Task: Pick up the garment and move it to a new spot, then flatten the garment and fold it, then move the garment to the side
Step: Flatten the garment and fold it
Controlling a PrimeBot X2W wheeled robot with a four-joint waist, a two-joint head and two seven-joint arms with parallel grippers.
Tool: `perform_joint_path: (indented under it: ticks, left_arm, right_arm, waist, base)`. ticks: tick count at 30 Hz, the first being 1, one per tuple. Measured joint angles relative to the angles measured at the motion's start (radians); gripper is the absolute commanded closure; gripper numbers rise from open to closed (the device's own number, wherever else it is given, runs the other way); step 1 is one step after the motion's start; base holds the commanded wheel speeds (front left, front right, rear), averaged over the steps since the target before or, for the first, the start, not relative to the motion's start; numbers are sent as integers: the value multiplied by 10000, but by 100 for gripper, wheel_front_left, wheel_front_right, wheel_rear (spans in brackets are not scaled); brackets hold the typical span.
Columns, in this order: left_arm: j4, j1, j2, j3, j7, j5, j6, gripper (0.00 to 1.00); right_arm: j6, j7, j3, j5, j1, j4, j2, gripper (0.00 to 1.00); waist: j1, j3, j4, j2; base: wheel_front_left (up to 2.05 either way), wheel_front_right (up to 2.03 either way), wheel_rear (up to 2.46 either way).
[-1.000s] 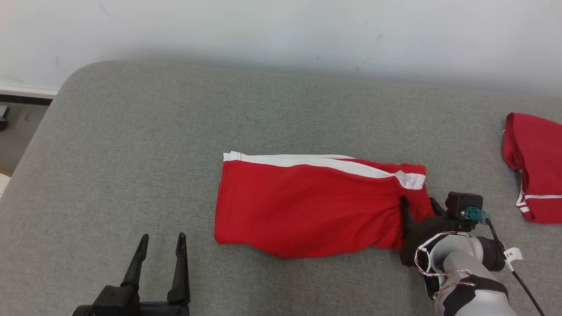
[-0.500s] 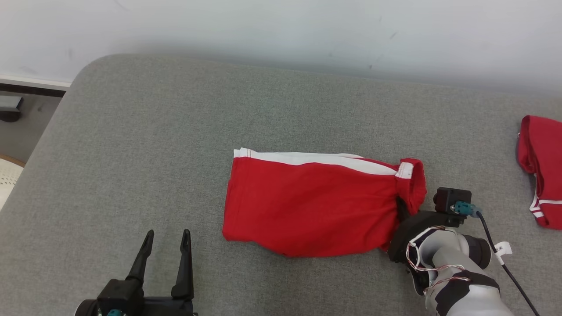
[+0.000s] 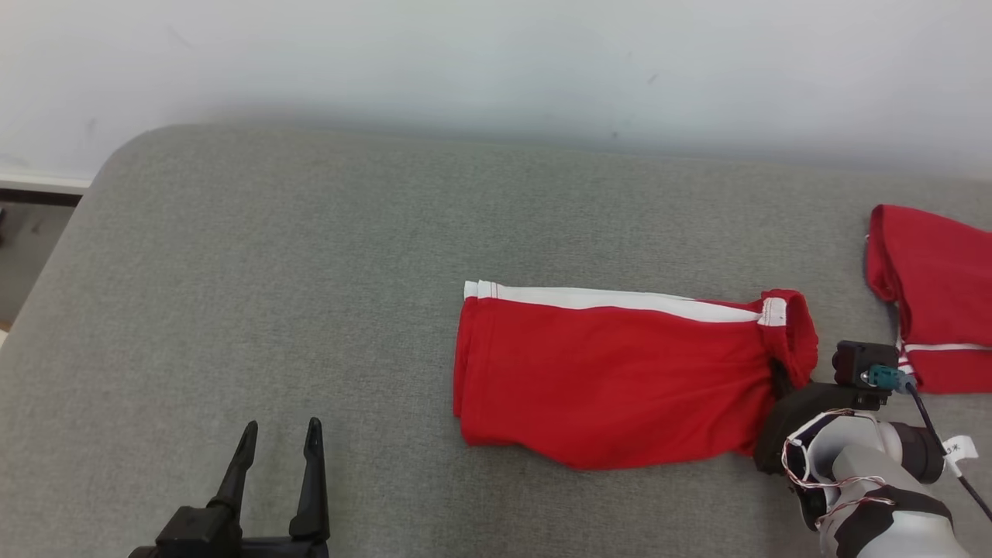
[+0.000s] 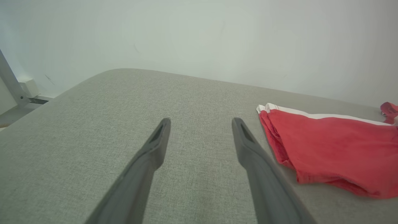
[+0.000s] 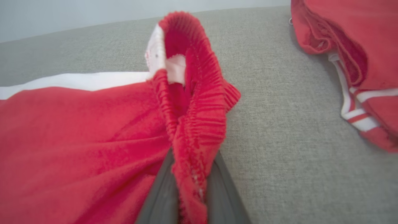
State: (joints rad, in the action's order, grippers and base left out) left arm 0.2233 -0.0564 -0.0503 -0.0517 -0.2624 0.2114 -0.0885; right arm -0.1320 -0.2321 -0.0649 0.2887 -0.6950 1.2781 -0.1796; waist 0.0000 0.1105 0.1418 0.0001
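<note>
The garment (image 3: 620, 380) is a folded pair of red shorts with a white side stripe, lying on the grey cushion (image 3: 310, 256). My right gripper (image 3: 784, 378) is shut on its elastic waistband at the right end, which bunches up between the fingers (image 5: 164, 193) in the right wrist view, where the garment (image 5: 77, 140) spreads to the left. My left gripper (image 3: 279, 453) stands open at the lower left, well clear of the shorts. In the left wrist view its fingers (image 4: 248, 146) are spread above bare cushion, with the garment (image 4: 335, 146) off to their right.
A second red garment (image 3: 934, 294) with white stripes lies at the right edge, close to my right wrist; it also appears as the striped red garment (image 5: 357, 56) in the right wrist view. A pale wall (image 3: 496, 62) runs behind the cushion. The cushion's rounded corner is at the far left.
My right gripper has closed on the waistband and lifted that end, dragging the shorts to the right across the cushion. The head camera has shifted too. The left gripper stays open.
</note>
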Motion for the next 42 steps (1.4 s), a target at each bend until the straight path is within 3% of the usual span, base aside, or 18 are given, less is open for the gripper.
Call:
perform_joint_path:
  ticks: [9,16,22,29,42]
  left_arm:
    - [52,109,2,-15,0,33,-56,0]
    - [209,171,2,-104,0,140,-81,0]
    - [303,242,2,-305,0,326,-25,0]
    - [389,314,0,-665,0,462,61,0]
    - [579,-80,4,-1534,-2,943,213,0]
  right_arm:
    - [2,1381,-1430,1145,-6,-1415,-88,100]
    - [2,3260,-2673,3877,366,-4034,-119,100]
    - [4,4550,-2778,6034,789,-5553,-221,100]
    - [6,4978,-2642,6719,721,-5365,558,100]
    - [31,4412,-3024,6404,-613,-3047,1275,100]
  waist:
    - [0,-134,-379,0]
    - [-1,-349,-408,0]
    - [0,-502,-182,-1]
    - [0,-520,213,0]
    - [1,-241,1134,0]
  base:
    - [0,0,0]
    - [0,0,0]
    - [0,0,0]
    - [0,0,0]
    - [0,0,0]
